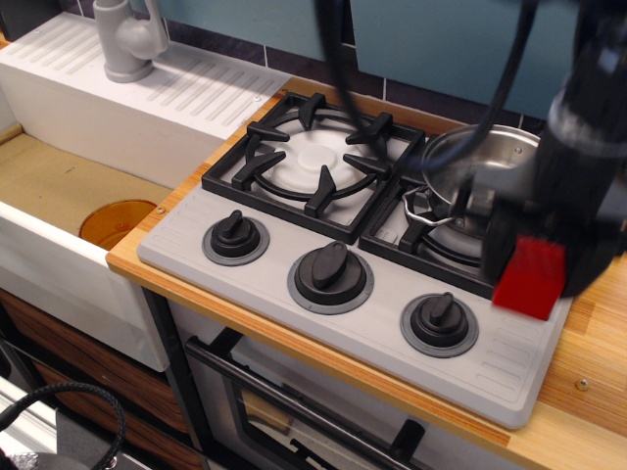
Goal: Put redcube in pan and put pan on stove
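Note:
The redcube (530, 278) hangs in the air above the stove's front right part, just in front of the pan. My gripper (537, 257) is blurred by motion and is shut on the cube. The pan (460, 164), shiny steel with a wire loop handle, stands on the right burner grate, and my arm hides its right side. The stove (196, 262) is light grey, with black grates and three black knobs along the front. The left burner (315, 157) has nothing on it.
A white sink basin (49, 186) with an orange drain disc (114, 221) lies to the left, with a grey faucet (127, 41) behind it. A wooden counter (593, 387) borders the stove at right. An oven door handle (294, 411) sits below. Black cables hang above the stove.

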Robot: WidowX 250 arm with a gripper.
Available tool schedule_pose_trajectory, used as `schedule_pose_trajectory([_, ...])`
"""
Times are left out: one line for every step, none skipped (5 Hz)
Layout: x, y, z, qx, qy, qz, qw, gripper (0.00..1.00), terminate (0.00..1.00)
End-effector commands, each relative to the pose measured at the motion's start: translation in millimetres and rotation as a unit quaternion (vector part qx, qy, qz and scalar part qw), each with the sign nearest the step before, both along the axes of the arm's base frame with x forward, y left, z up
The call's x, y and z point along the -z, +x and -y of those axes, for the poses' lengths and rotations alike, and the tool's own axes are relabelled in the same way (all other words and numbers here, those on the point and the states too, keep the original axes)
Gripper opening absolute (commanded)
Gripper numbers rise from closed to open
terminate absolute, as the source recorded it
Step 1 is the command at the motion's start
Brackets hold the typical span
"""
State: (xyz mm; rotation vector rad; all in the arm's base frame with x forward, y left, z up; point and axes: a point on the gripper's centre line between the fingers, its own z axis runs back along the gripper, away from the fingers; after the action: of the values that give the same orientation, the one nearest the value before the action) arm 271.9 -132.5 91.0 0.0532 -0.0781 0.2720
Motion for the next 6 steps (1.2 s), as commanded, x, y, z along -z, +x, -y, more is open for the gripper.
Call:
schedule_pose_trajectory([-50.9,62.4,-19.9,0.040,-0.010,0.006,0.9991,0.00,0.00])
schedule_pose_trajectory([-54.1,91.4,-25.6,0.053,-0.015,-0.003,0.9985,0.00,0.00])
schedule_pose_trajectory([-48.9,107.7,-32.6,0.062,-0.025,-0.008,0.9978,0.00,0.00])
schedule_pose_trajectory([-39.6,107.2,-32.5,0.061,-0.031,-0.006,0.9977,0.00,0.00])
schedule_pose_trajectory([-33.6,102.5,-29.4,0.054,-0.032,0.005,0.9980,1.00,0.00])
schedule_pose_trajectory([-33.0,97.5,-26.3,0.053,-0.030,0.009,0.9981,1.00,0.00])
